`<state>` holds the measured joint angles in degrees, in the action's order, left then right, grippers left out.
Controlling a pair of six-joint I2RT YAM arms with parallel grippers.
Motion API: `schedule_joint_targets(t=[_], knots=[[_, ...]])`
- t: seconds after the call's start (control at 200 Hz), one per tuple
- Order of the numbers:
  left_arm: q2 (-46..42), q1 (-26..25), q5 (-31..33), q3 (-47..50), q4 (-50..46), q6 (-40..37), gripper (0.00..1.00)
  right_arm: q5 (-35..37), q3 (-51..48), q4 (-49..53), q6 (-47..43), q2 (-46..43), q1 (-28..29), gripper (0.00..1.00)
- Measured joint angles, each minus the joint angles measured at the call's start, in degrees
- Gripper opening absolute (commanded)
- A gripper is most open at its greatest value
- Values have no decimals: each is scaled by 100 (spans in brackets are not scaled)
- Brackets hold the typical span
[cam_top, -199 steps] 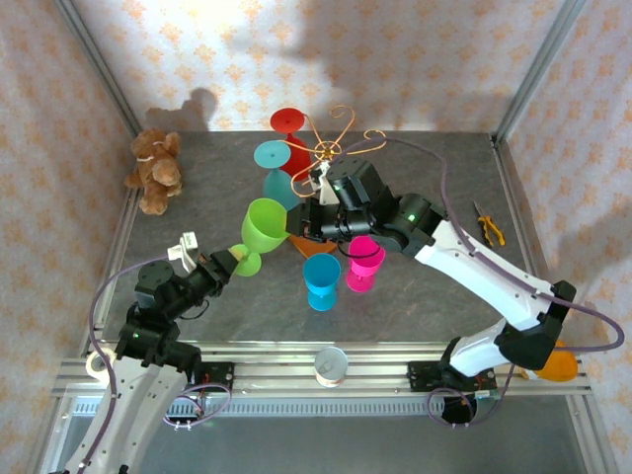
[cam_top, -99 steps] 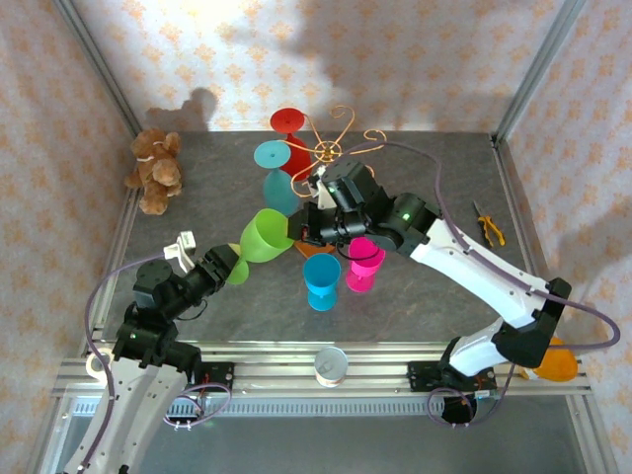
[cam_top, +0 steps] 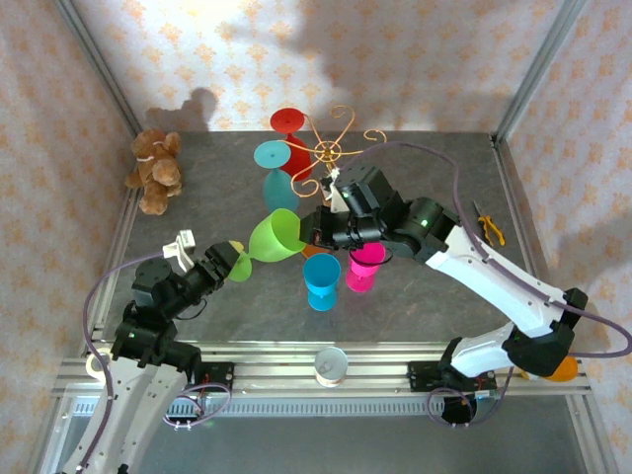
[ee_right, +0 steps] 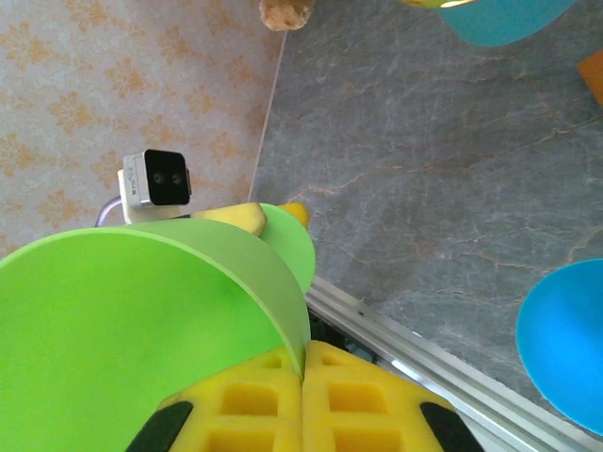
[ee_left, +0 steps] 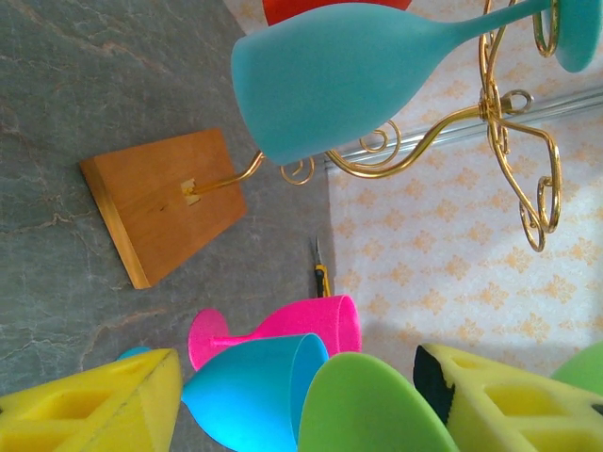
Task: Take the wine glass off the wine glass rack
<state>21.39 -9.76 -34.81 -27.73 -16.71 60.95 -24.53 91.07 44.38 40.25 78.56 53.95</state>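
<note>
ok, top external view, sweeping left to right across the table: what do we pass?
teddy bear → green wine glass → blue glass → pink glass → pliers. Rack and its hanging glasses are left out because they overlap the green one.

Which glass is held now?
The green glass, rim pinched by the right gripper; red and teal hang on the rack, blue and pink stand on the table.
</note>
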Motion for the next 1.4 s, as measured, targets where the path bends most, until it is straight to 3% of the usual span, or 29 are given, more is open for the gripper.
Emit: schedule_joint_targets(t=[0.566, 0.996, 1.402], knots=[[-92, 0, 264, -334, -282, -105, 71, 365, 24, 848, -350, -98, 0, 0], [-92, 0, 306, -334, -365, -105, 70, 278, 13, 1873, -496, -1384, 0, 0], [-76, 0, 382, -334, -369, -101, 70, 669, -273, 3195, -378, -2050, 0, 0]])
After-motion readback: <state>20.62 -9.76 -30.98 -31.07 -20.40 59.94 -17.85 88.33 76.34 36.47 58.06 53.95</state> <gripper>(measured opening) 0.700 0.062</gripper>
